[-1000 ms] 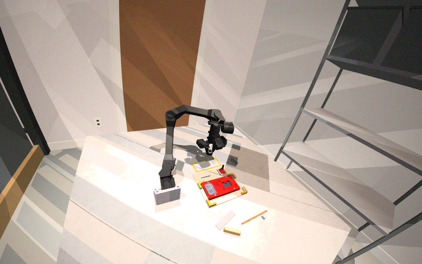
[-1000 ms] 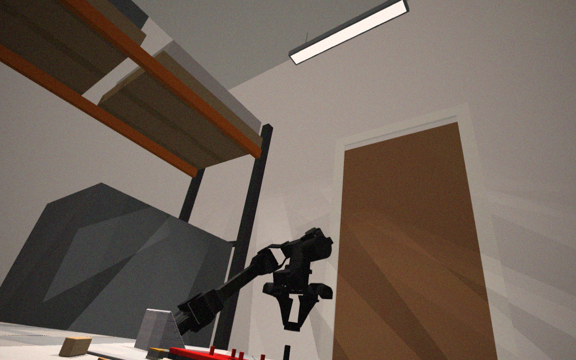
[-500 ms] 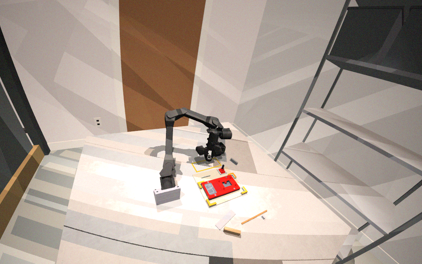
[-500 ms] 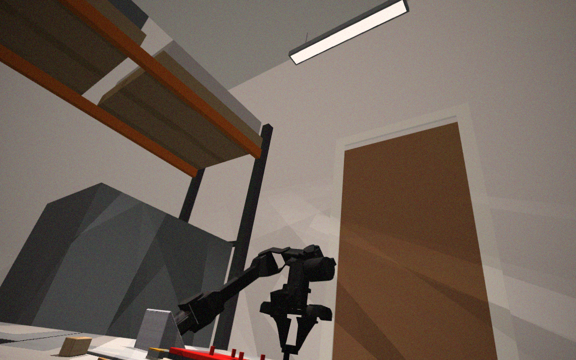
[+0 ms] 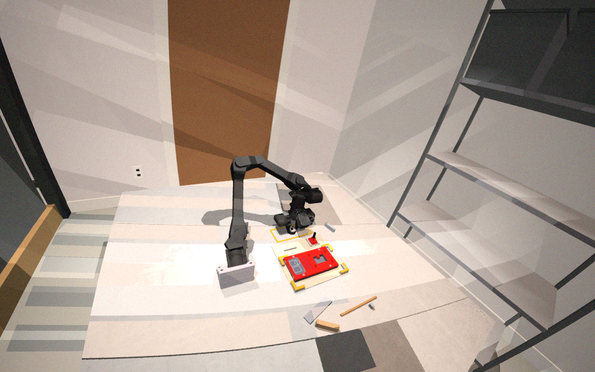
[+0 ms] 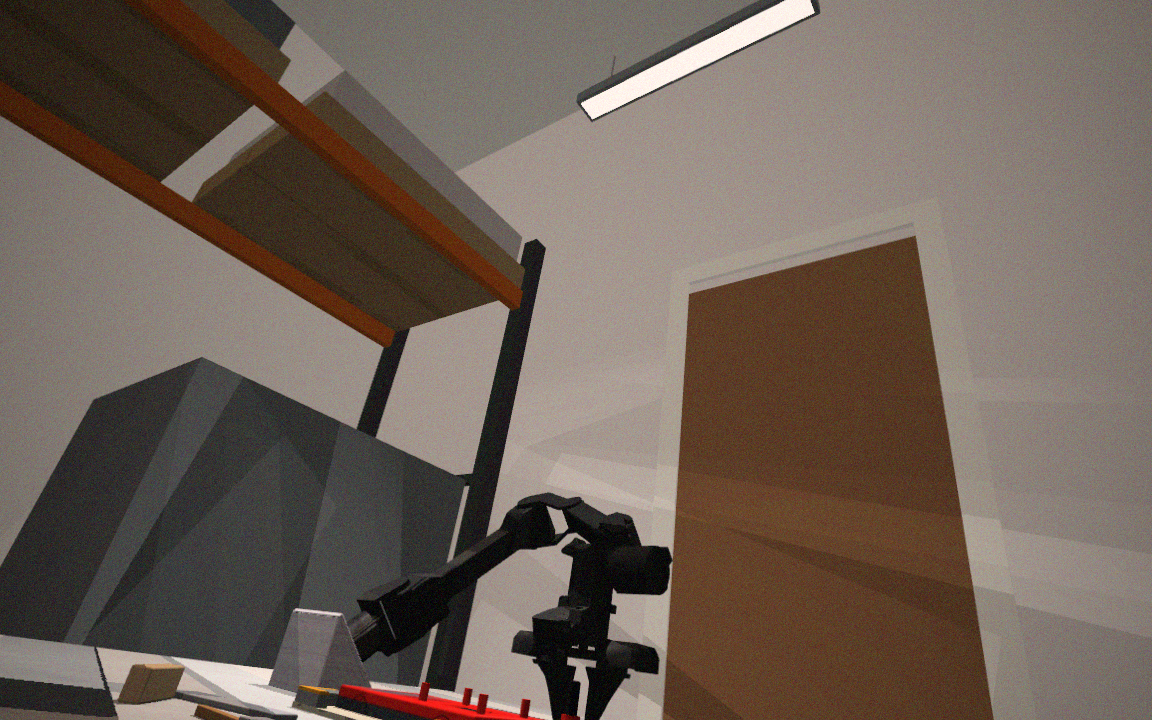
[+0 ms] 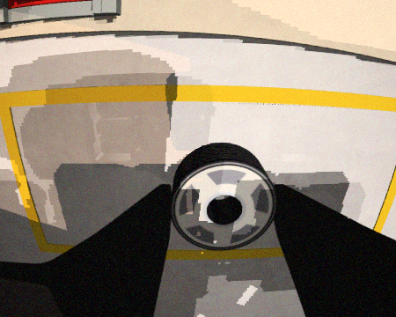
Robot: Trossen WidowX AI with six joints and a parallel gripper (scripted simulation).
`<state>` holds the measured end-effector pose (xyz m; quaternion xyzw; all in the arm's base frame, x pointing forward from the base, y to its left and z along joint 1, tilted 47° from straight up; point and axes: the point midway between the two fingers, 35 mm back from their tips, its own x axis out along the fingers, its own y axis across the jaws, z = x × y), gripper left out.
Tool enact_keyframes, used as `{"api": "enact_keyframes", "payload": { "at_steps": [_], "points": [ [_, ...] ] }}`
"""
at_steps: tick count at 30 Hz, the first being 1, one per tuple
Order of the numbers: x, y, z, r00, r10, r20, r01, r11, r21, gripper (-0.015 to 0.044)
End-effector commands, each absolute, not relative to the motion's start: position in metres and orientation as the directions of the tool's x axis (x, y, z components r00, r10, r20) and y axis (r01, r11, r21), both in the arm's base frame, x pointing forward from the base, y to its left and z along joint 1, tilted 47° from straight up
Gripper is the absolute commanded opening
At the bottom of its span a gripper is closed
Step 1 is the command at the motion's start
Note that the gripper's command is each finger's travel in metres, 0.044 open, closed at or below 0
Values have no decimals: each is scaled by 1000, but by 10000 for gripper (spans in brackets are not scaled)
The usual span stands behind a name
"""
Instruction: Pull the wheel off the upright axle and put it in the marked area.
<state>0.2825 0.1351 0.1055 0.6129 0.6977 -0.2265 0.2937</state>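
Observation:
My gripper (image 5: 293,226) (image 7: 222,194) is shut on the wheel (image 5: 292,230) (image 7: 224,176), one finger on each side of its black tread. The wheel's grey hub and dark centre hole face the wrist camera. It is low over the yellow-outlined marked area (image 5: 294,237) (image 7: 273,96), appearing within the outline near one long side; whether it touches the table I cannot tell. The upright black axle (image 5: 314,235) stands bare on its red base (image 5: 312,241) (image 7: 48,3), beside the marked area. In the exterior view the fingertips are cut off by the bottom edge.
A red board (image 5: 306,265) with pegs lies between yellow corner brackets (image 5: 297,285), close to the axle. A small grey block (image 5: 329,227) lies beyond the axle. A wooden stick (image 5: 358,306), a wooden block (image 5: 327,325) and a pale flat plate (image 5: 318,311) lie farther toward the front.

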Motion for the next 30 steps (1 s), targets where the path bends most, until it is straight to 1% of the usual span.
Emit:
{"api": "enact_keyframes", "payload": {
  "at_steps": [1, 7, 8, 14, 17, 19, 22, 23, 28, 30],
  "points": [
    [282, 135, 105, -77, 722, -687, 988, 147, 44, 131],
    [283, 134, 107, -77, 722, -687, 988, 147, 44, 289],
    [283, 131, 109, -77, 722, -688, 988, 147, 44, 300],
    [287, 96, 141, -72, 725, -685, 989, 142, 46, 300],
    [287, 91, 146, -72, 726, -684, 989, 142, 47, 300],
    [284, 92, 140, -66, 725, -685, 989, 138, 50, 352],
    [265, 66, 140, -68, 712, -698, 989, 142, 49, 431],
    [258, 58, 140, -69, 709, -701, 988, 145, 49, 440],
    [220, 25, 145, -76, 720, -690, 989, 143, 40, 440],
    [215, 22, 147, -76, 723, -686, 989, 142, 39, 440]
  ]
}}
